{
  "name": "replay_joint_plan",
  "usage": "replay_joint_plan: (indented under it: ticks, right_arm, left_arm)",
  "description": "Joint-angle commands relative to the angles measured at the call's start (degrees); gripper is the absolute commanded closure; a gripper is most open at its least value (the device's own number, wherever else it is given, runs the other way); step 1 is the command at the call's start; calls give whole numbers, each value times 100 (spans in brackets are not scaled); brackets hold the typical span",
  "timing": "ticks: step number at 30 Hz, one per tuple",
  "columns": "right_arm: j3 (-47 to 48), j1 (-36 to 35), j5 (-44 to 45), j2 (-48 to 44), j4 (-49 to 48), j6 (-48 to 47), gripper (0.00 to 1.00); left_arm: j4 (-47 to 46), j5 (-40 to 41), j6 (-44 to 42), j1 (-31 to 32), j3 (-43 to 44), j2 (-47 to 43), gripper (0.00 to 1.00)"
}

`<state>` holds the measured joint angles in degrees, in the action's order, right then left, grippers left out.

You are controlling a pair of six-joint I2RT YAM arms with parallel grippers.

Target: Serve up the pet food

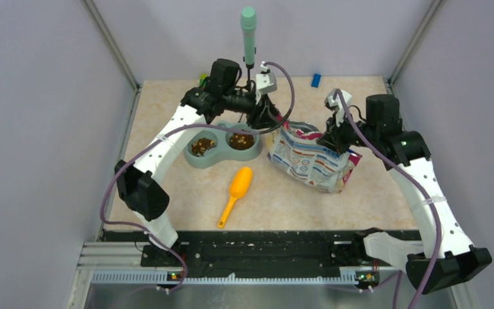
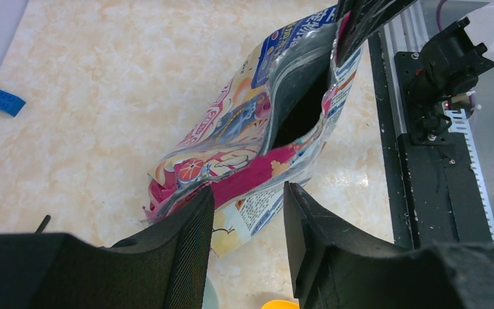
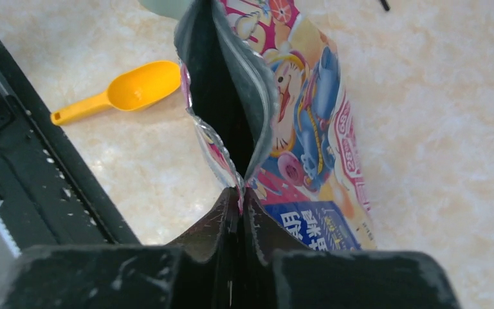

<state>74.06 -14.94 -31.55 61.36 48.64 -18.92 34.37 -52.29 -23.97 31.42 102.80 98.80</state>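
Note:
Dark-brown pet food (image 1: pixel 201 146) lies in both wells of the grey-green double bowl (image 1: pixel 213 158), with more in the right well (image 1: pixel 241 140). The glossy cat food bag (image 1: pixel 309 161) stands open to the bowl's right. My right gripper (image 3: pixel 239 193) is shut on the bag's top edge at its right corner (image 1: pixel 332 137). My left gripper (image 2: pixel 247 199) is open and empty, hovering by the bag's left corner (image 2: pixel 180 193); it shows in the top view (image 1: pixel 271 119) too. The bag's mouth (image 2: pixel 299 109) gapes dark; no kibble shows inside. The orange scoop (image 1: pixel 235 193) lies empty in front of the bowl.
A blue block (image 1: pixel 316 80) lies at the table's back right. A green-tipped pole (image 1: pixel 249 32) stands behind the bowl. The black rail (image 1: pixel 257 248) runs along the near edge. The scoop also shows in the right wrist view (image 3: pixel 125 90).

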Motion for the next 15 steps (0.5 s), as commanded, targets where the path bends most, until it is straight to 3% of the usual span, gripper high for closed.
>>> replay_joint_plan:
  ticks: [1, 5, 15]
  right_arm:
    - [245, -120, -373, 88, -428, -10, 100]
    - [185, -123, -384, -201, -530, -64, 100]
    - [728, -122, 180, -628, 563, -351, 100]
  left_arm:
    - [-45, -235, -117, 4, 394, 118, 52]
    - [-219, -168, -133, -5, 338, 25, 52]
    - [-221, -318, -229, -4, 228, -145, 52]
